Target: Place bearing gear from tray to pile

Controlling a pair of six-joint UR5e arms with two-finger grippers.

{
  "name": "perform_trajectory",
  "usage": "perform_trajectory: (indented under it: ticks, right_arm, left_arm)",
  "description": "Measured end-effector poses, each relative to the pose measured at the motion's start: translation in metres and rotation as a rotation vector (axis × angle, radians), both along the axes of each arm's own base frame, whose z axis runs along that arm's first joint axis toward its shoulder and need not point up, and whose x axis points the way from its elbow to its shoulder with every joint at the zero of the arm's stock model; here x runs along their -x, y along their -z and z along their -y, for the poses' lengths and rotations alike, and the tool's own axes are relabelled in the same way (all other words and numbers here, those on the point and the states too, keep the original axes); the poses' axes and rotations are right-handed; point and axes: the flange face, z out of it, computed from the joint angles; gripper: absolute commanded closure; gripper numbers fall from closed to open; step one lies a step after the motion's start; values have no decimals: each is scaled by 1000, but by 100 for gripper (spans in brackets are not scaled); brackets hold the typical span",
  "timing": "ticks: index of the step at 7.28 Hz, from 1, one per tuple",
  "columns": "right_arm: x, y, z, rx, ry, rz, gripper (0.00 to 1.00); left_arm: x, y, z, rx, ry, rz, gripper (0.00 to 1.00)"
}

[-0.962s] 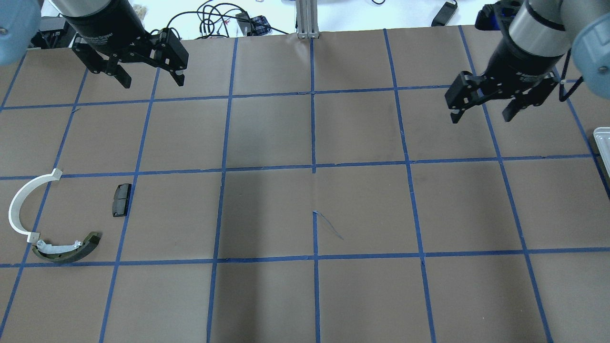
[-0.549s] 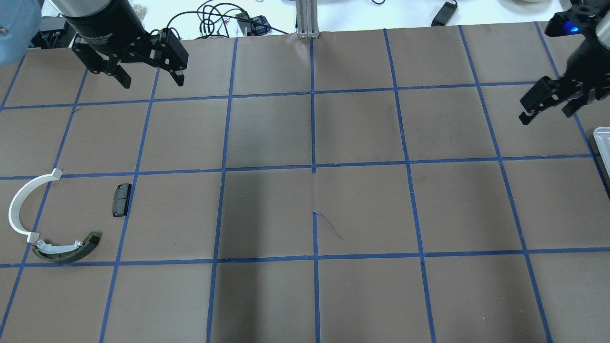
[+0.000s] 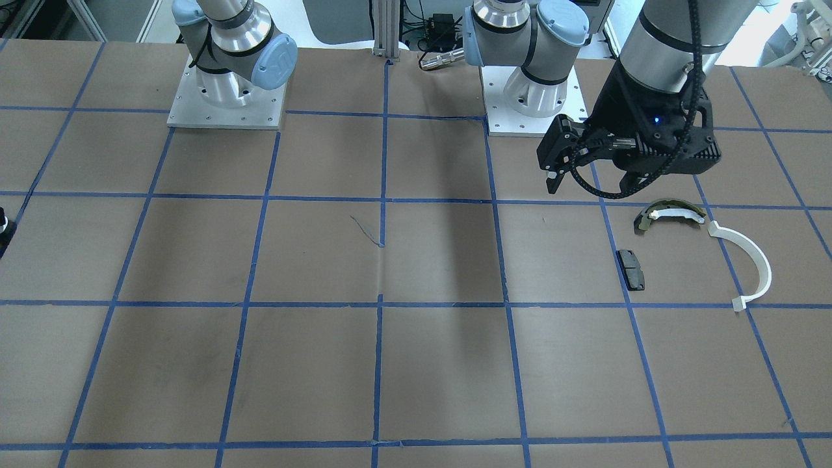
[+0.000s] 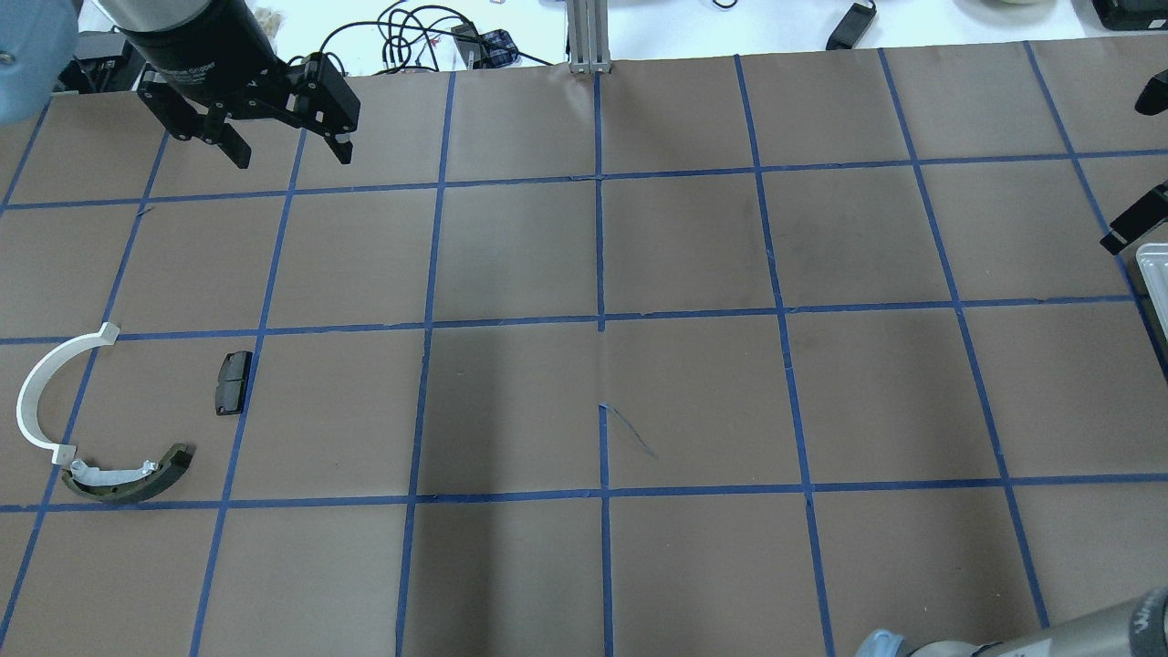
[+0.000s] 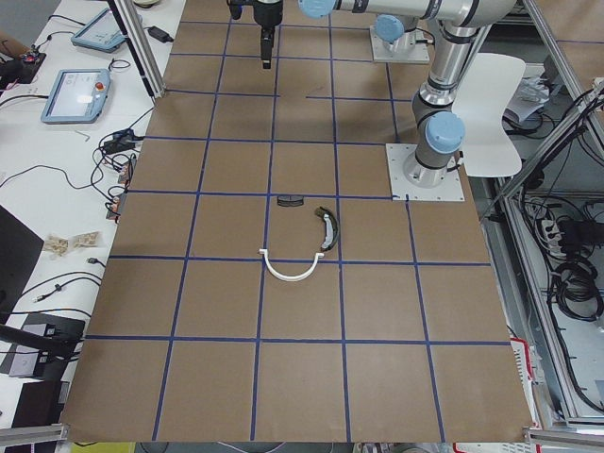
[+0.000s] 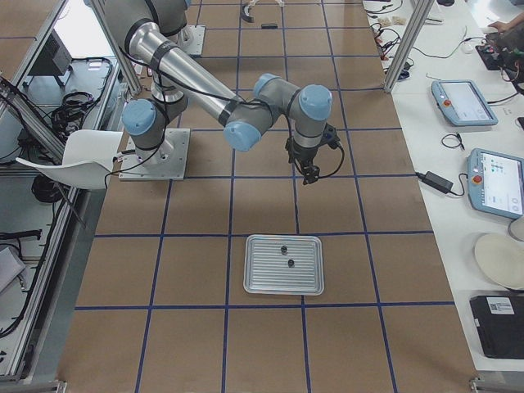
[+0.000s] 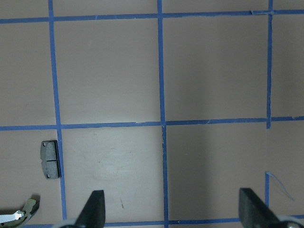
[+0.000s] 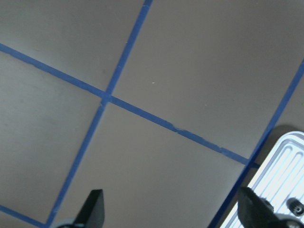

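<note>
The pile lies at the table's left: an olive-green shoe (image 4: 128, 479), a white half-ring (image 4: 41, 392) and a black pad (image 4: 233, 383). They also show in the front view: the shoe (image 3: 669, 211), the half-ring (image 3: 751, 260), the pad (image 3: 630, 268). The ribbed metal tray (image 6: 262, 278) holds two small dark round parts (image 6: 283, 248) (image 6: 291, 263); I cannot tell which is the bearing gear. My left gripper (image 4: 292, 157) is open and empty, high over the far left of the table. My right gripper (image 8: 171, 213) is open and empty, next to the tray's corner (image 8: 280, 185).
Brown paper with a blue tape grid covers the table (image 4: 602, 319). Cables and a metal post (image 4: 589, 36) sit beyond the far edge. The tray's edge (image 4: 1154, 265) shows at the overhead view's right border. Tablets (image 6: 491, 180) lie on a side bench.
My right gripper has moved to the right, toward the tray, and now sits mostly outside the overhead view. The left arm and the pile have not moved.
</note>
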Motion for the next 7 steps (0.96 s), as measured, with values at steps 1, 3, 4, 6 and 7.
perform_trajectory:
  ticks: [1,3,4,6,7]
  right_arm:
    - [25,19,3,12,-48,-14,3]
    - [75,61,-1,3,-128,-11,12]
    - [93,79,-2,5,-162,-18,12]
    - [119,100,-7,2,-213,-34,12]
    - [132,111,-14,-8,-233,-27,12]
  left_arm:
    - [0,-1,0,2,0,0,0]
    - [0,-2,0,3,0,-1,0]
    - [0,-2,0,5,0,-1,0]
    - [0,-2,0,4,0,0,0]
    - [0,-2,0,3,0,0,0]
